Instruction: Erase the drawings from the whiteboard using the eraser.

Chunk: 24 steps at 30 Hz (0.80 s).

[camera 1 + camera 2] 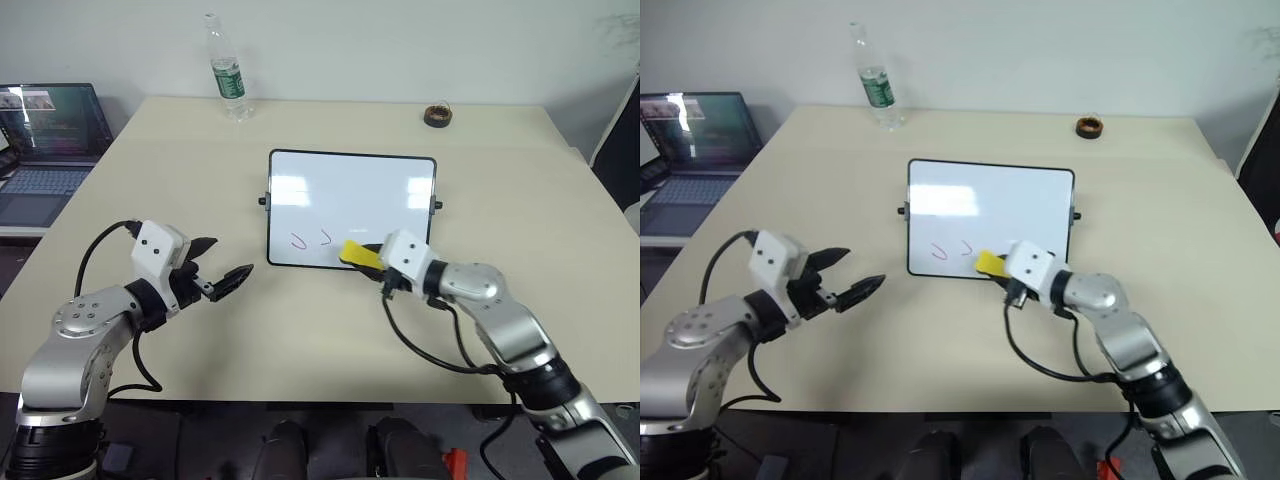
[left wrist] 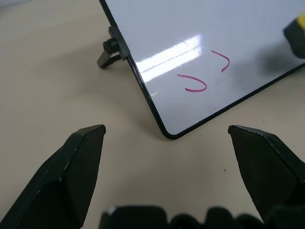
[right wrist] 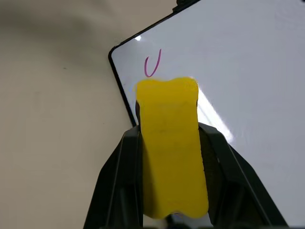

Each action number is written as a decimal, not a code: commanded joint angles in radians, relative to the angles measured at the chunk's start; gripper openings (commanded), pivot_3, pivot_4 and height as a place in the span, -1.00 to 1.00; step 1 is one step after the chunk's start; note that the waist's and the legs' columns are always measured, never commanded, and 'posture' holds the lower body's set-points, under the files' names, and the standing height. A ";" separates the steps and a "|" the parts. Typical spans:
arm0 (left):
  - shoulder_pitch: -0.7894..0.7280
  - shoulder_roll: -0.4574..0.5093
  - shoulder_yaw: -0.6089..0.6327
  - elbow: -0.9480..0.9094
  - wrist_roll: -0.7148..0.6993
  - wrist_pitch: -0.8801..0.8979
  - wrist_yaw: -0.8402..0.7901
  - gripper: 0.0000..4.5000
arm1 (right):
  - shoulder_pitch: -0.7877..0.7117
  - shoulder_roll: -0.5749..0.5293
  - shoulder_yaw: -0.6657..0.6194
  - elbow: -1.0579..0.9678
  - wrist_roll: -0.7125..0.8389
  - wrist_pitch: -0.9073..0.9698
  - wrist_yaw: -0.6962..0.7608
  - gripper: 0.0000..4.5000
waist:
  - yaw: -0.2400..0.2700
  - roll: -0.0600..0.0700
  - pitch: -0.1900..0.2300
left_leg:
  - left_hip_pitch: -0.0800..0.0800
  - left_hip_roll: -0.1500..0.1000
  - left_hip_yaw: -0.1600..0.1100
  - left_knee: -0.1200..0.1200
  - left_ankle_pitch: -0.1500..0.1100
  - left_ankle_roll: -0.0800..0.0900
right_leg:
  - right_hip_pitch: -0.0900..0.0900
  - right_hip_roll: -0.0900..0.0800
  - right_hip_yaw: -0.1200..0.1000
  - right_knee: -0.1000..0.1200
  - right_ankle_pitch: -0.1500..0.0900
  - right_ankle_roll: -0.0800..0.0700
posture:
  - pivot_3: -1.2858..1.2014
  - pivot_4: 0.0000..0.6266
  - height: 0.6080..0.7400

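Observation:
The whiteboard (image 1: 352,207) stands propped up in the middle of the table, with two small red drawings (image 1: 311,239) near its front left corner. My right gripper (image 1: 372,258) is shut on the yellow eraser (image 1: 359,254), which rests over the board's front edge just right of the marks. In the right wrist view the eraser (image 3: 170,145) sits squeezed between both fingers, one red hook (image 3: 152,64) just past its tip. My left gripper (image 1: 222,270) hovers open over the table, left of the board's front left corner, holding nothing.
A plastic water bottle (image 1: 227,70) stands at the table's far edge. A dark tape roll (image 1: 438,115) lies at the far right. An open laptop (image 1: 45,140) sits on a side table to the left. Bare tabletop surrounds the board.

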 commanded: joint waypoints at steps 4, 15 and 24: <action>-0.029 0.037 -0.036 0.013 0.024 -0.050 -0.058 1.00 | -0.179 0.113 0.032 0.206 -0.099 -0.086 -0.089 -0.47 | 0.001 0.000 0.000 | 0.000 0.000 0.000 0.000 0.000 0.000 | 0.000 0.000 0.000 0.000 0.000 0.000 | 0.03 -0.52 1.00; 0.072 0.047 -0.053 0.037 0.068 -0.148 -0.131 1.00 | -0.230 0.119 0.115 0.449 -0.233 -0.131 -0.047 -0.47 | 0.001 0.000 0.000 | -0.001 0.001 0.000 0.000 0.000 0.000 | -0.002 -0.001 0.000 0.001 0.000 0.000 | 0.03 -0.52 1.00; 0.049 0.037 -0.064 0.079 0.073 -0.179 -0.147 1.00 | -0.277 0.121 0.042 0.495 -0.284 -0.149 -0.213 -0.47 | 0.001 0.000 0.000 | 0.004 0.000 0.000 0.000 0.000 0.000 | 0.003 -0.001 0.000 0.002 0.000 0.000 | 0.03 -0.52 1.00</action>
